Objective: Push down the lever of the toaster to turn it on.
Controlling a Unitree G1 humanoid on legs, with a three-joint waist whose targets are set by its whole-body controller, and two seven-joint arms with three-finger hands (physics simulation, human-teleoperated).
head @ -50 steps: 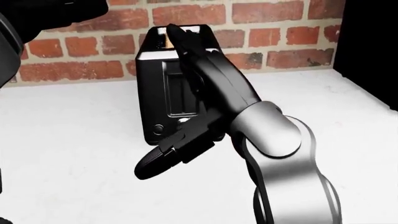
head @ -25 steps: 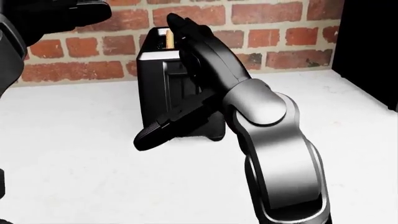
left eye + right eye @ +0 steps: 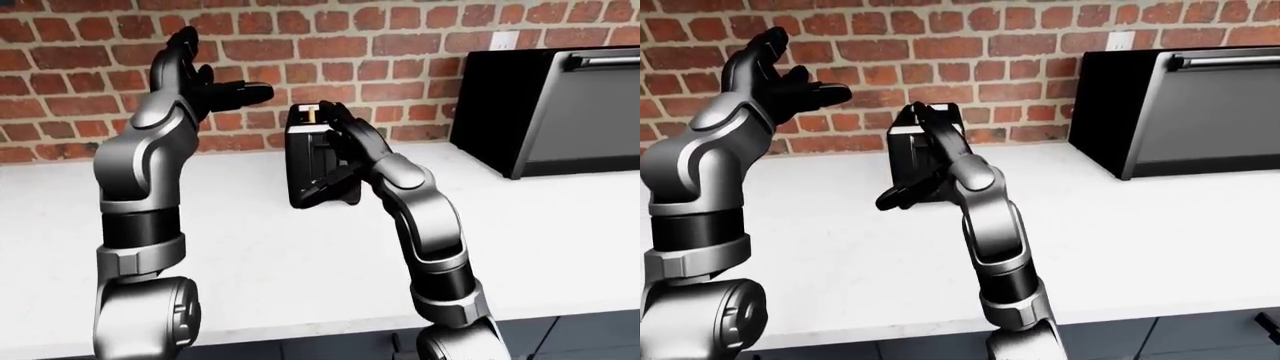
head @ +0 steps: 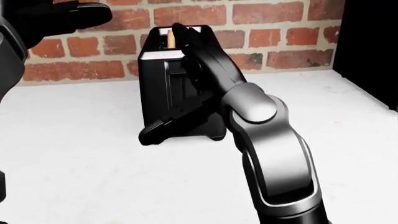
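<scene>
A black toaster (image 4: 155, 93) stands on the white counter (image 4: 74, 140) against the brick wall, with a slice of bread (image 4: 164, 38) in its top slot. My right hand (image 4: 177, 88) is open and pressed flat against the toaster's near face. One finger reaches up to the slot and the thumb (image 4: 152, 133) sticks out low to the left. The hand hides the lever. My left hand (image 3: 205, 86) is open and empty, raised high to the left of the toaster and clear of it.
A large black oven box (image 3: 550, 105) stands on the counter at the right in the left-eye view, against the wall. The counter's near edge (image 3: 560, 304) runs along the bottom, with dark cabinet fronts below it.
My right hand and forearm have risen and pushed in closer against the toaster's face; the thumb has lifted off the counter side. The left hand has barely moved.
</scene>
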